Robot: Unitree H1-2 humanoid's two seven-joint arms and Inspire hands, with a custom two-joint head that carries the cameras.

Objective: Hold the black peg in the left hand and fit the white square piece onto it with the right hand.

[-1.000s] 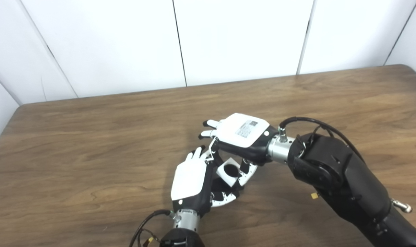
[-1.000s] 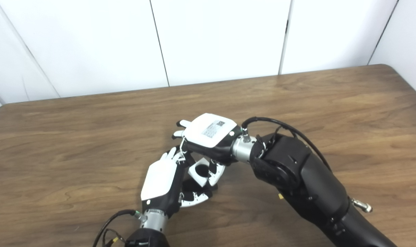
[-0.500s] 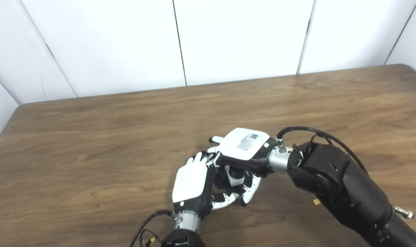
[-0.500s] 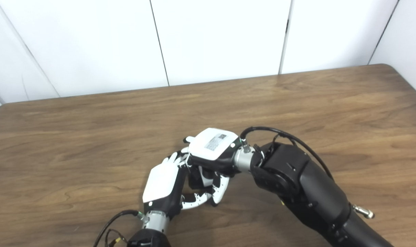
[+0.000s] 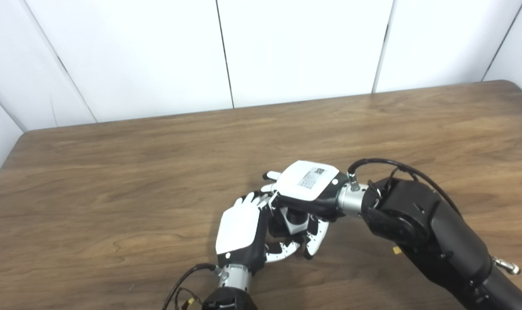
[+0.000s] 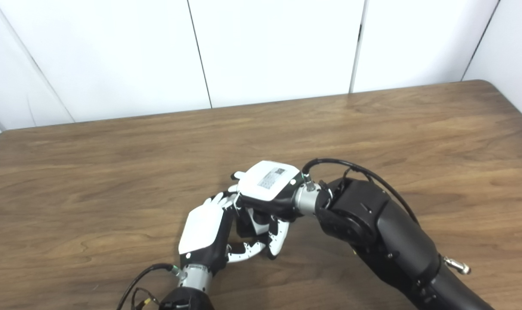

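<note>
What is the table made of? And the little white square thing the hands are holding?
The table looks like wood or a wood-look top: brown with wavy grain lines and a soft shine near the back. The white piece, tucked between the left hand and right hand, looks like smooth matte plastic, though so little shows that I can't be sure.

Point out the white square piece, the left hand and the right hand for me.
white square piece (image 5: 296,221), left eye view, visible side.
left hand (image 5: 238,227), left eye view, white back.
right hand (image 6: 267,181), right eye view, white back.

Left robot hand (image 5: 239,230) curled — right robot hand (image 5: 306,189) arched over it.
</note>
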